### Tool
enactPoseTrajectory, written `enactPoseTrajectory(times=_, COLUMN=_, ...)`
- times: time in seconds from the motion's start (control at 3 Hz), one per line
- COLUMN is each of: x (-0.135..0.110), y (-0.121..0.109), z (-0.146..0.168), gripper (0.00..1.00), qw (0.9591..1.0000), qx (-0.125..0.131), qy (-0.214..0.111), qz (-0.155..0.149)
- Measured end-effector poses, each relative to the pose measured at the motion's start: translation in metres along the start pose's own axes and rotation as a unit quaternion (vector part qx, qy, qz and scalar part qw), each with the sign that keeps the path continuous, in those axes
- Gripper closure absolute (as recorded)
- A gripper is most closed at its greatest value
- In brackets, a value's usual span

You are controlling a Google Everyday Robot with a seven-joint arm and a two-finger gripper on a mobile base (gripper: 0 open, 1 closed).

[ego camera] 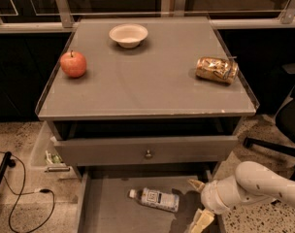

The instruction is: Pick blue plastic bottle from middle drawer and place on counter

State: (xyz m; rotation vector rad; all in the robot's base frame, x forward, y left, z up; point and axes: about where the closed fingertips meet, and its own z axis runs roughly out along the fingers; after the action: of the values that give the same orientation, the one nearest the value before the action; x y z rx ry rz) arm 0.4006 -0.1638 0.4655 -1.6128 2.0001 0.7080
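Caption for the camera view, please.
Open two-finger gripper right of the small clear blue-labelled plastic bottle lying in the wide grey middle drawer.

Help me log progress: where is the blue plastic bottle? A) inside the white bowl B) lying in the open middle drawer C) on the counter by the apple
B: the blue plastic bottle lies on its side in the middle drawer; the gripper, fingers open, is close beside it.
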Motion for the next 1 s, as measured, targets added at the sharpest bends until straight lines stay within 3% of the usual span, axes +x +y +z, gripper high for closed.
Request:
enactPoseTrajectory(times=0.33, x=0.007, y=0.001, z=0.018, gripper=0.00, qw=0.9999, qx=-0.007, qy=-0.008, qz=0.011)
enactPoseTrajectory(times=1.0, x=0.003, y=-0.029, z=0.069, gripper=0.00, qw=0.9990, qx=0.004, qy=-0.040, qz=-0.018)
